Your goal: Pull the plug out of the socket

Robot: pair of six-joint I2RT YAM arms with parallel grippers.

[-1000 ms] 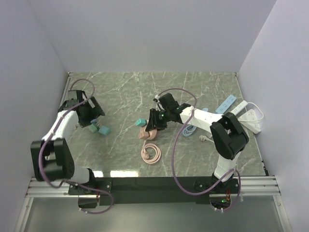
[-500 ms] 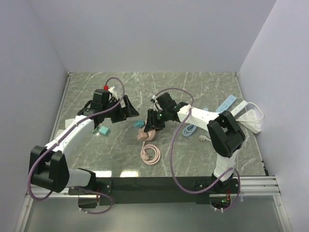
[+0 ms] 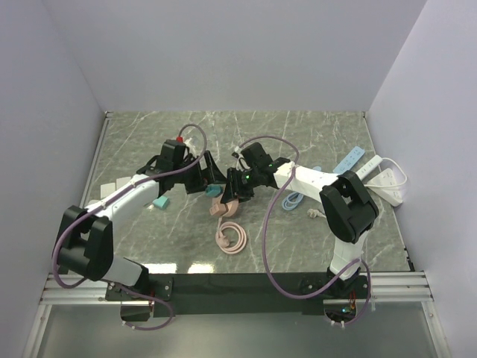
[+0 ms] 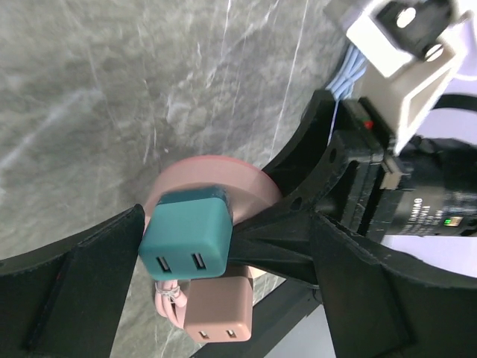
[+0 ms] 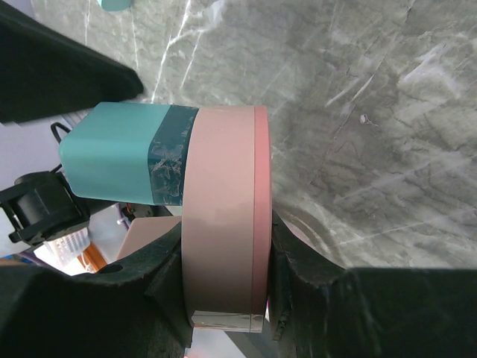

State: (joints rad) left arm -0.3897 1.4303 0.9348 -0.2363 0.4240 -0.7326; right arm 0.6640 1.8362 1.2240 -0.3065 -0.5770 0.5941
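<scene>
A round pink socket is held edge-on between the fingers of my right gripper, a little above the table. A teal plug sticks out of the socket's face. A pink plug sits in the socket just below the teal plug. My left gripper is open. Its fingers stand on either side of the teal plug and do not clamp it. In the top view, the left gripper meets the right gripper at the socket near the table's middle.
A pink coiled cable lies on the marble below the socket. Small teal pieces lie to the left. A light blue cable, a blue strip and white power strips lie to the right.
My left arm has swung from the table's left side to the socket and now brackets the teal plug with open fingers. The right gripper has stayed in place, holding the socket.
</scene>
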